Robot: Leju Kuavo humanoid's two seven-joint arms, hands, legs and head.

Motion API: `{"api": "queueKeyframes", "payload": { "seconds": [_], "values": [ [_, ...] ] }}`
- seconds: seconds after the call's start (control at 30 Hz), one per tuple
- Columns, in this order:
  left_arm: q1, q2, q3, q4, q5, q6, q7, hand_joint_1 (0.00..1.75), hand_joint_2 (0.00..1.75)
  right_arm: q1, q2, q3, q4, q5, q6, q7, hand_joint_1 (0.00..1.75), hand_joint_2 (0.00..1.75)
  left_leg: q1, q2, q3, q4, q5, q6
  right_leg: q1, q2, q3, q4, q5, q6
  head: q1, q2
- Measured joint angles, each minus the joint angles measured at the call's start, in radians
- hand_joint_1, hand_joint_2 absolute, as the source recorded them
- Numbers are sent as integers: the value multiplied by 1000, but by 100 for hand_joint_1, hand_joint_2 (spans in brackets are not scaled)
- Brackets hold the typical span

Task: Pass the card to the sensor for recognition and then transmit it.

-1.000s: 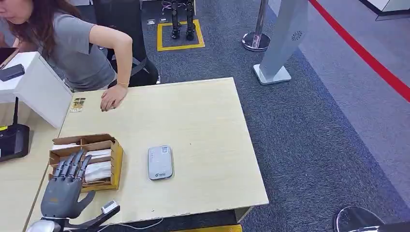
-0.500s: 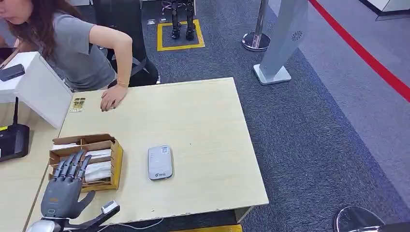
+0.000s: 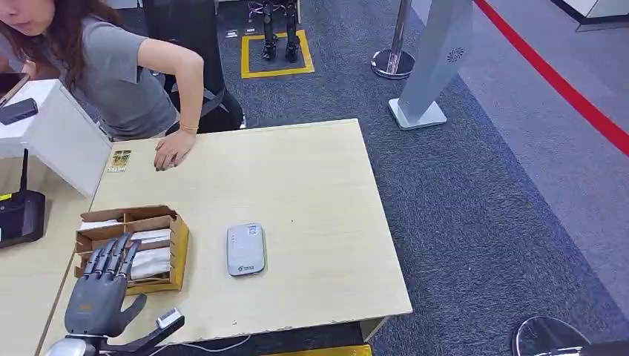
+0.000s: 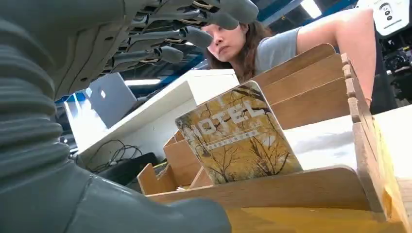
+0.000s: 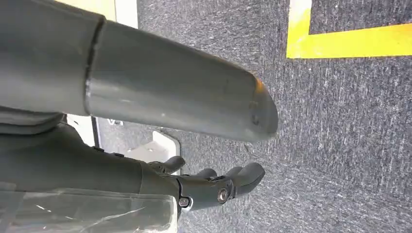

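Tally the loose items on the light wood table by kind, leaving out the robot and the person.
Wooden card box: 1
Grey card reader: 1
Card lying flat near the person's hand: 1
Total: 3

The left hand (image 3: 100, 293) is matte grey with slim darker fingers (image 3: 111, 256) and a ribbed grey wrist cover (image 4: 29, 121); the right hand (image 5: 214, 187) is dark, with a small silver screw.
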State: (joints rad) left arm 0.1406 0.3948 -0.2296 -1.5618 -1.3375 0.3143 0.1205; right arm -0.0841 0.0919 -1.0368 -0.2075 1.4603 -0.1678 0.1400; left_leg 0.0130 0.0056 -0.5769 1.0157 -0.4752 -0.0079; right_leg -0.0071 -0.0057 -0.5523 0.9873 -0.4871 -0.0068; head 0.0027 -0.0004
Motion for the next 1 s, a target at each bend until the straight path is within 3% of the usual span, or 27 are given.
{"api": "queueKeyframes", "payload": {
  "seconds": [0.47,0.57,0.87,0.9,1.0],
  "values": [
    [0,-1,-1,0,0,-4,0,2,175,0,0,0,0,1,0,0,0,0,0,0,0,0,0,0,0,0,0,0,0,0,0,0],
    [0,-1,-1,0,0,-4,0,14,175,0,0,0,0,3,-1,0,0,0,0,0,0,0,0,0,0,0,0,0,0,0,0,0],
    [0,-1,-1,1,0,-2,0,23,175,0,0,1,0,4,-1,3,0,0,0,0,0,0,0,0,0,0,0,0,0,0,0,0],
    [0,-1,-1,2,0,-1,1,40,175,0,0,1,0,6,-1,3,0,0,0,0,0,0,0,0,0,0,0,0,0,0,0,0],
    [0,-2,-2,6,-3,2,2,44,175,0,0,1,0,6,-1,3,0,0,0,0,0,0,0,0,0,0,0,0,0,0,0,0]
  ]
}}
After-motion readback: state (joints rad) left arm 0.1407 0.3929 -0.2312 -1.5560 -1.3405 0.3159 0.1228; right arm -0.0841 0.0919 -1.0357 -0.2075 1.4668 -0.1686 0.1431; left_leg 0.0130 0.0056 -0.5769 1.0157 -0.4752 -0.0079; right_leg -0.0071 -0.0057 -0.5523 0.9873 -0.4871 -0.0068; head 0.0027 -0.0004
